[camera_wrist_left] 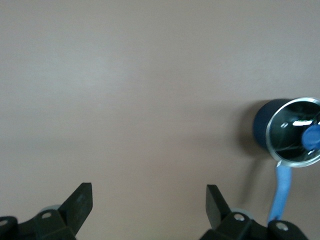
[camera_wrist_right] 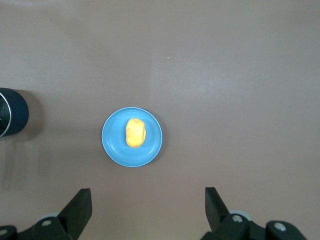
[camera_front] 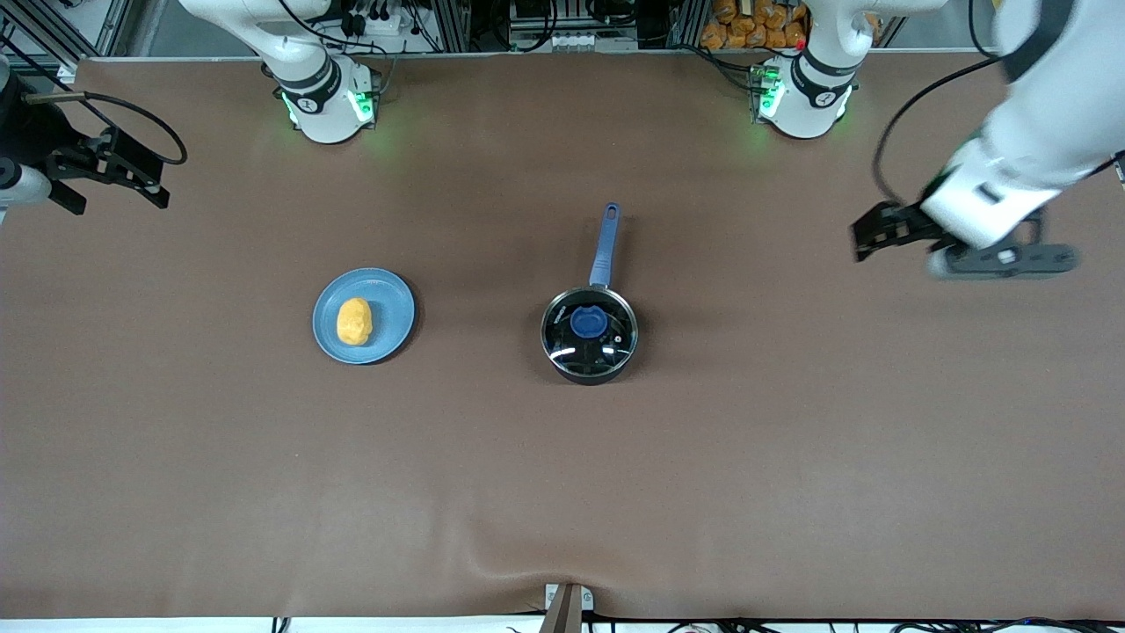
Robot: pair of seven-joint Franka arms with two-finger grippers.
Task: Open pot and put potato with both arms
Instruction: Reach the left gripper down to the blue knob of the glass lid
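- Front view: pot (camera_front: 589, 336), lid on, sits mid-desk (camera_front: 562, 475), nearest the camera; potato (camera_front: 354, 320) lies on a plate (camera_front: 391, 299) toward the right arm's end. Left end effector (camera_front: 866, 236) and right end effector (camera_front: 110, 176) hover over the desk's ends.
- Left wrist view: left end effector (camera_wrist_left: 149, 205) spread apart; pot (camera_wrist_left: 292, 131) off-centre, so the knob could be missed.
- Right wrist view: right end effector (camera_wrist_right: 148, 206) spread apart; potato (camera_wrist_right: 135, 132) may roll when pinched.

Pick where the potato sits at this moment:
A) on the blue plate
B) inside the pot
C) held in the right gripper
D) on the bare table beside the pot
A: the potato lies on the blue plate, toward the right arm's end of the table, while the pot has its lid on and both grippers, left gripper and right gripper, are open and empty.
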